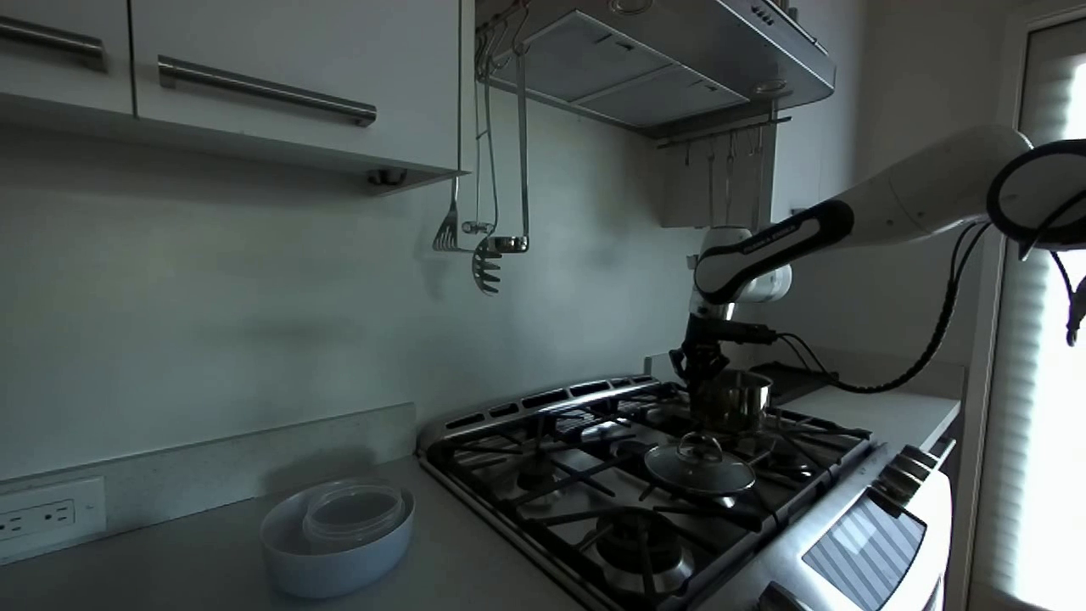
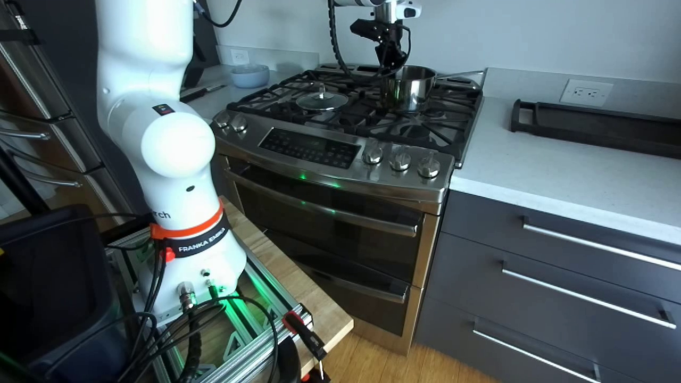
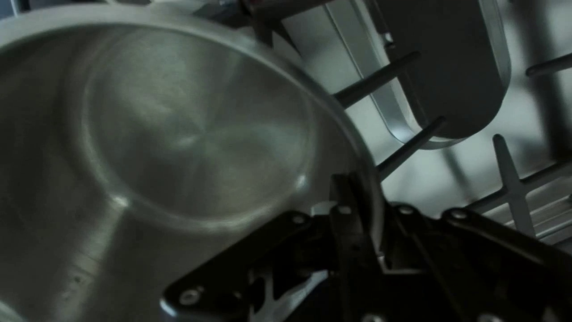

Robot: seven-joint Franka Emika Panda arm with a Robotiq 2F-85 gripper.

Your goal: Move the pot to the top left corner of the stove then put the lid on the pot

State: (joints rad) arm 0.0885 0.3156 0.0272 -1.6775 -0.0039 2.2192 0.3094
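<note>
Closest in the wrist view is the black pincer (image 3: 371,203), its jaws drawn tight on the side wall of the pot (image 3: 199,129); one finger (image 3: 342,192) stands inside the pot, the other outside, the rim pinched between them; the gap is about the thickness of the metal.

The pot is steel, round and straight-sided; its inside is dull and brushed, with bright glints where wall meets bottom; its outside is shiny in an exterior view, and its long handle (image 2: 460,74) points away from the pincer; it is near upright over the grates (image 3: 516,192) of the stove (image 2: 340,174), on the side by the black tray (image 2: 601,127); whether its base touches them is hard to make out.

The lid (image 1: 700,471), round and glassy with a thin rim, lies knob up on the grates in both exterior views, near the pot but apart from it; a pale bowl (image 1: 339,568) holding at least one clear tub (image 1: 355,528) sits on the counter (image 1: 458,543) near the stove.
</note>
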